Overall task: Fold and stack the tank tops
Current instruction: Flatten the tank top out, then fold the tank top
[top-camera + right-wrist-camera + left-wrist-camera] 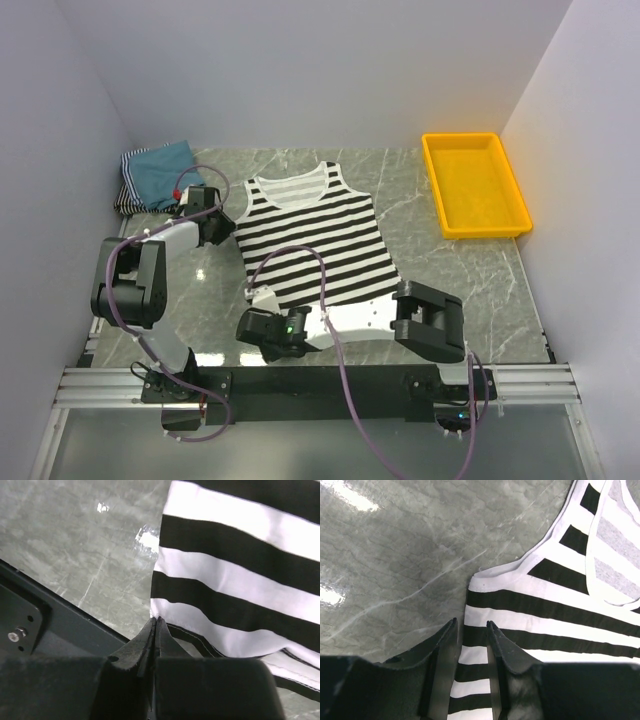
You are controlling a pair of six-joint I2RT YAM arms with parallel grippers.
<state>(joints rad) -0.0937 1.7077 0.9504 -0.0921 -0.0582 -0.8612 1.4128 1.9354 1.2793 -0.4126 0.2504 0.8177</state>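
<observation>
With the striped tank top [320, 235] flat in the middle of the bench [470, 280], the right claw [156, 621] pinched together on its near-left hem corner and the left claw [470, 626] narrowly apart astride its left edge, the thin hem may slip out and spoil the fold.

Your left arm [128, 275] rises from its near-left base, folds back at the elbow and reaches far and rightward, low over the worktop [440, 280]. Your left gripper [471, 626] has its jaws slightly parted. Your right arm [428, 320] doubles back leftward along the near edge. Your right gripper [156, 622] has its jaws pressed together on the hem corner of the striped tank top [240, 580].
</observation>
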